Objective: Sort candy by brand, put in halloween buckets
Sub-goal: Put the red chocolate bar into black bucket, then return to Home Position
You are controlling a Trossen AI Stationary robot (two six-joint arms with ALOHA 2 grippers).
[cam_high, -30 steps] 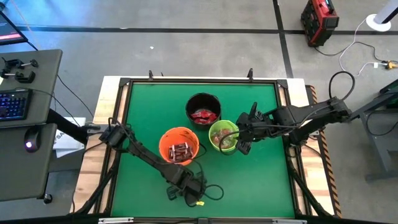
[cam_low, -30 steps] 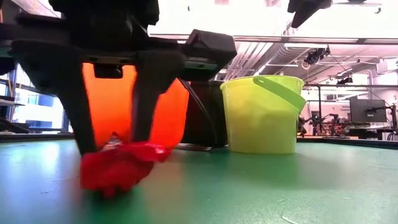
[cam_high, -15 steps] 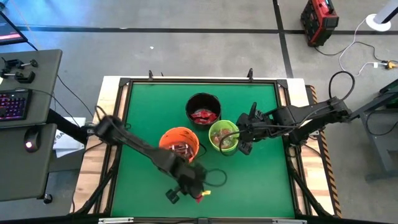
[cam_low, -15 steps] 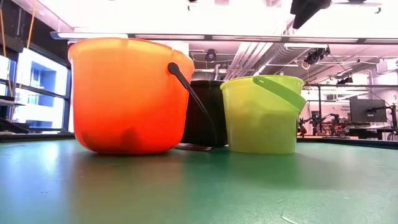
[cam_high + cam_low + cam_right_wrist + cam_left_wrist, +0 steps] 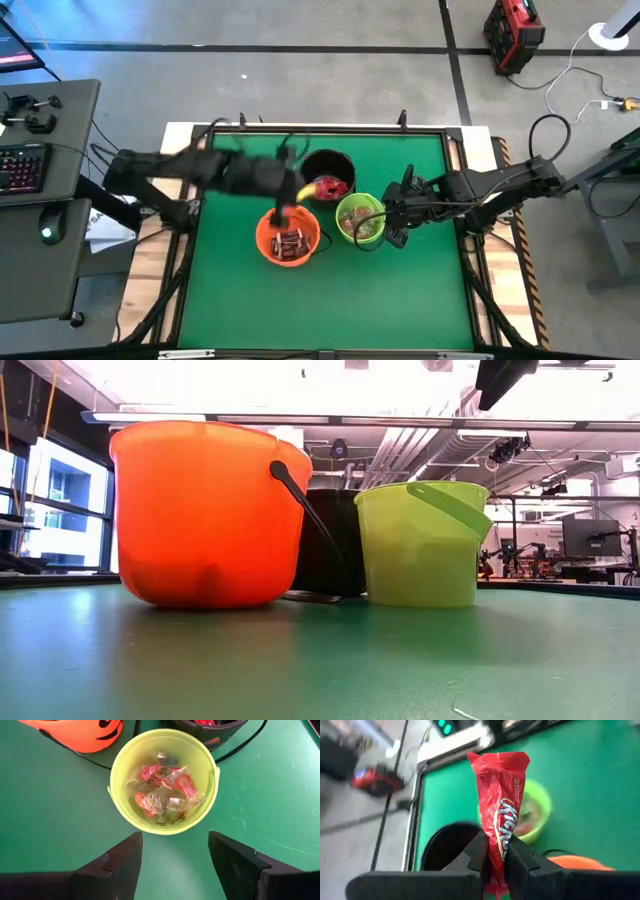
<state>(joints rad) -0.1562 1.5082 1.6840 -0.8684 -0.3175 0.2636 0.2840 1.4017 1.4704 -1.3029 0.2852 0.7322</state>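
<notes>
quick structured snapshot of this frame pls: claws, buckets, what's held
left claw: shut on red candy, above the table near the black bucket
right claw: open, empty, beside the green bucket
black bucket: red-wrapped candy inside
orange bucket: dark brown wrapped candy inside
green bucket: clear-wrapped pale and reddish candy inside
table: no loose candy visible

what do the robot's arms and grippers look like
Both arms are dark, jointed links with thin black cables looping alongside. The left gripper has two blunt, matte black fingers on a wide black bar. The right gripper has two broad, angular dark fingers. A yellow patch is visible on the left gripper, no markings on the right.
</notes>
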